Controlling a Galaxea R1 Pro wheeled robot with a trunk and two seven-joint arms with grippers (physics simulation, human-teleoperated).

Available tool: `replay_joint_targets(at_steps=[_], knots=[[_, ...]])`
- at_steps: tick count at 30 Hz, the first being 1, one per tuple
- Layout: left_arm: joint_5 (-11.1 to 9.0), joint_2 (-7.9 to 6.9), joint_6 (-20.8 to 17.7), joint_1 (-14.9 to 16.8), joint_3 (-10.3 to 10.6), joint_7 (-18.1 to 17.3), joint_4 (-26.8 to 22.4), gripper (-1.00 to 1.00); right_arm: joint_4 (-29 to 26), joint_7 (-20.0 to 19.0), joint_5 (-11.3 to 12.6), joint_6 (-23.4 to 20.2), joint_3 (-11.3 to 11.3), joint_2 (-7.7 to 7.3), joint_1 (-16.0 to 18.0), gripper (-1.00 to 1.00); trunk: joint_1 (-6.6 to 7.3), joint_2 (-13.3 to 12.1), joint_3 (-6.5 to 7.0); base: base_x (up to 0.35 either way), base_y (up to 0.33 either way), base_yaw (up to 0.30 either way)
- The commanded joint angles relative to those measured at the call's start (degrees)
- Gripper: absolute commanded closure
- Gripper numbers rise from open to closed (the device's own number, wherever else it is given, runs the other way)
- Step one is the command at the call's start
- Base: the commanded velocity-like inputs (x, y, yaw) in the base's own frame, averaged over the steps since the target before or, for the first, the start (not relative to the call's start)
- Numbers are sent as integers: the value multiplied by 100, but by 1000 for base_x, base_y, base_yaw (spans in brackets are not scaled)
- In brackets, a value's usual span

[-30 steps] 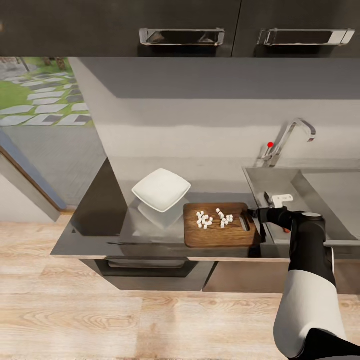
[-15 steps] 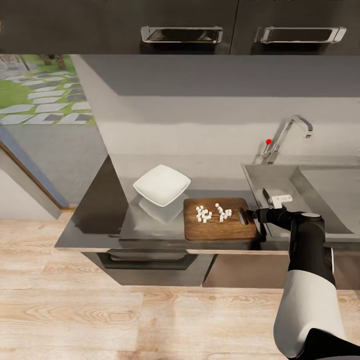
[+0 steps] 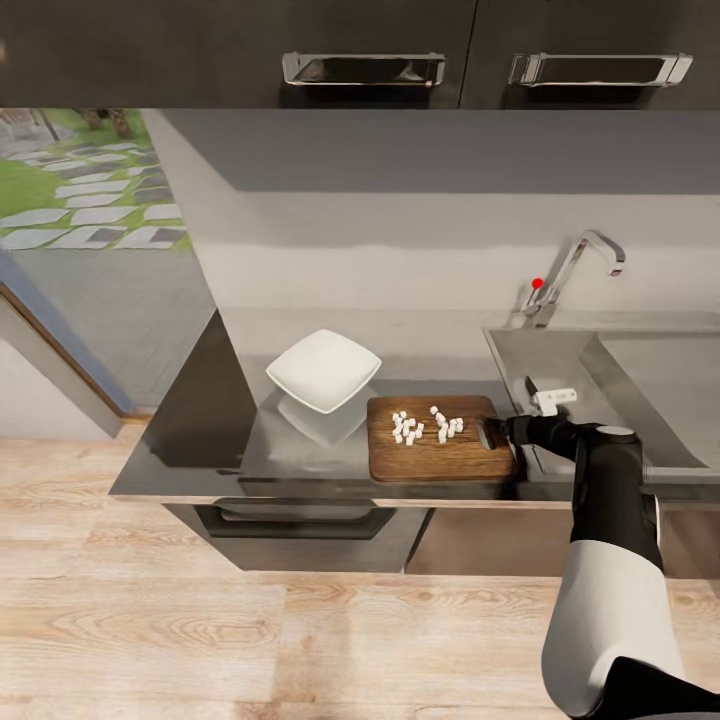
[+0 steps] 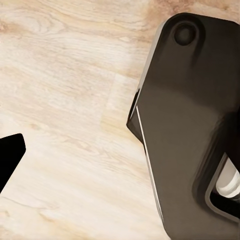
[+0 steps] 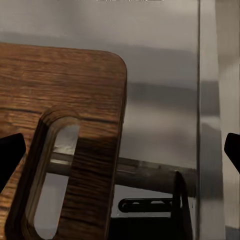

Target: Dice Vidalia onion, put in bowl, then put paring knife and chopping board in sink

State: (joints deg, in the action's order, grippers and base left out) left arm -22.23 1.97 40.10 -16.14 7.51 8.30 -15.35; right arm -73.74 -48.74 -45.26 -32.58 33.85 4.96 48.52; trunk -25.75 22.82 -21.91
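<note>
One chopping board [image 3: 438,452] lies at the worktop [image 3: 250,440] front edge, just left of the sink [image 3: 640,400], its short slotted end toward the basin. On it sits the diced Vidalia onion [image 3: 425,425], a loose scatter of tiny white cubes in two small clusters toward the board's far edge; too small and bunched to count exactly, perhaps a couple of dozen. One white square bowl [image 3: 323,371] stands near the board's far-left corner, apart from it. The right gripper [image 3: 490,433] is right at the board's slotted end, arm reaching in from the front edge. In the right wrist view its two dark fingers [image 5: 11,155] show at opposite margins, spread wide, with the board's oval slot [image 5: 52,175] and rounded corner between them and nothing held. One chrome tap [image 3: 575,275] with its red-tipped lever rises at the sink's back edge. The left wrist view shows one dark fingertip [image 4: 10,152] over pale wooden floor [image 4: 65,100]; I cannot tell how those fingers stand.
</note>
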Motion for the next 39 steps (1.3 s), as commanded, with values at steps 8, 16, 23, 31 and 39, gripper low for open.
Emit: replay_joint_targets(at_steps=[8, 16, 23, 31, 39], knots=[[-9, -3, 7, -3, 49, 57, 5, -100, -9, -48, -112, 98, 21, 55, 8, -100, -4, 10, -9, 0, 0, 0], [-9, -3, 7, -3, 49, 57, 5, -100, -9, -48, -115, 103, 23, 58, 8, -100, -4, 10, -9, 0, 0, 0], [-9, -3, 7, -3, 49, 57, 5, -100, -9, -48, -122, 103, 28, 49, 8, -100, -4, 10, -9, 0, 0, 0], [-9, -3, 7, -3, 49, 57, 5, -100, -9, -40, -123, 97, 34, 41, 8, -100, -4, 10, -9, 0, 0, 0], [-9, -3, 7, -3, 49, 57, 5, -100, -9, -39, -123, 88, 34, 40, 8, -100, -4, 10, -32, 0, 0, 0]])
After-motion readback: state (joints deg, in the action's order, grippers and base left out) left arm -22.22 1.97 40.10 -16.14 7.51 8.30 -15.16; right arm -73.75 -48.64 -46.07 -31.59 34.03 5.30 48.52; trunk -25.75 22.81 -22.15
